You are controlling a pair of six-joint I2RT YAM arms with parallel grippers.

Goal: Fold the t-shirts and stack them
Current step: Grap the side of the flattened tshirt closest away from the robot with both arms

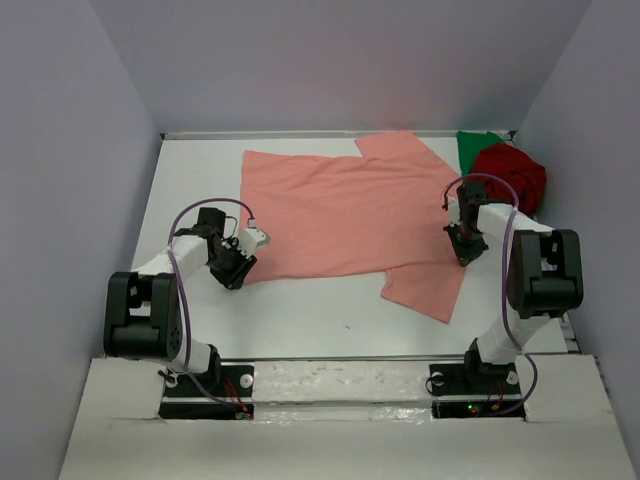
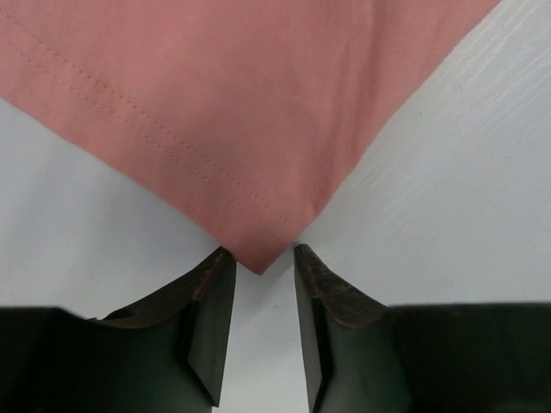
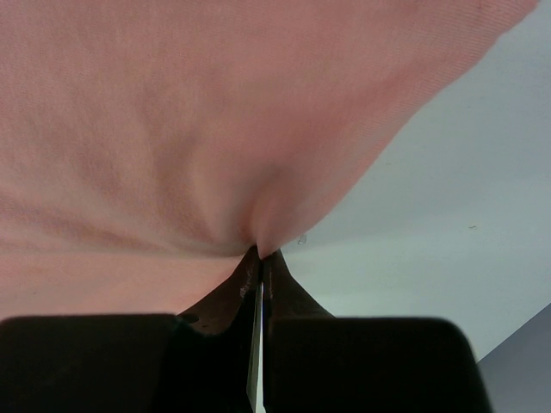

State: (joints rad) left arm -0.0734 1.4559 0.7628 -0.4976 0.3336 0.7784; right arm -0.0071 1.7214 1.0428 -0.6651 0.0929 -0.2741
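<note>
As top view shows, white table (image 1: 300,320) bears three shirts. Salmon-pink shirt (image 1: 340,215) spread flat across centre, one sleeve toward far edge, other toward near right. Dark red shirt (image 1: 512,175) bunched in far right corner, touching green shirt (image 1: 475,145) (mostly hidden). Right gripper (image 3: 260,254) pinched tight on salmon-pink shirt's right edge, cloth puckered. Left gripper (image 2: 261,255) jaws narrowly parted, hem corner tip at mouth, unclamped.

Closed right gripper (image 3: 259,258) pinches salmon-pink shirt (image 3: 198,112); cloth puckers at the tips. Beyond, white table (image 3: 448,215) at right.
</note>
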